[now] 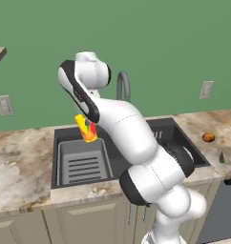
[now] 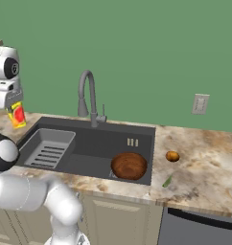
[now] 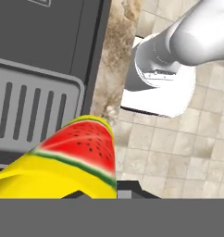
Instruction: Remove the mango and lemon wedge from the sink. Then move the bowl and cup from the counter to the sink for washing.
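Now pincer clamped on cup, yellow with watermelon print, held tilted above left part of sink, over slotted tray. Bowl sits in right part of basin. Mango and lemon wedge lie on bench right of sink, near each other

Marbled stone counter, matt grey sink

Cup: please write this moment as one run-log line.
cup: held over sink | bowl: in sink | mango, lemon wedge: on counter
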Available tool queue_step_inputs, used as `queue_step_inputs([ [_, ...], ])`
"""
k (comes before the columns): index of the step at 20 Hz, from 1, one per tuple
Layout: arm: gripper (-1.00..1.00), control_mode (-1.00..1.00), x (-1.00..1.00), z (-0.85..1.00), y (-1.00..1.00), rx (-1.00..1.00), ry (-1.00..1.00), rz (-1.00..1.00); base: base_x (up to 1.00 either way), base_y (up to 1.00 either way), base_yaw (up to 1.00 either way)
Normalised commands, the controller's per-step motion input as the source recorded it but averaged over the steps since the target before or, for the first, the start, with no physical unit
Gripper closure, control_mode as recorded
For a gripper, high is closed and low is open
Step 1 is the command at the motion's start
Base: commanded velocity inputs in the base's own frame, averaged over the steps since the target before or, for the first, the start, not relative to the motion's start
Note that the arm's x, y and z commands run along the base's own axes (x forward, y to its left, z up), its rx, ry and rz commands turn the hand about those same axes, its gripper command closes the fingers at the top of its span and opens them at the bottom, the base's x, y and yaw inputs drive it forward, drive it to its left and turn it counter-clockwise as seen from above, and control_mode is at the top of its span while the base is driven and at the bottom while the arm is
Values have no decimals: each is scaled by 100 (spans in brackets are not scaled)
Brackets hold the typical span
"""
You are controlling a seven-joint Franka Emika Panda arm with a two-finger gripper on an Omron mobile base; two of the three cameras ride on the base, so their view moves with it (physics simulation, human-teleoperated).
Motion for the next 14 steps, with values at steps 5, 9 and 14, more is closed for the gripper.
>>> queue_step_inputs([
  [5, 100, -100, -24, 4, -41, 11, -6, 12, 0, 0, 0],
  [9, 100, -100, -20, 12, -42, 6, -1, 9, 0, 0, 0],
  [14, 100, -100, -17, 14, -41, 2, 0, 6, 0, 0, 0],
])
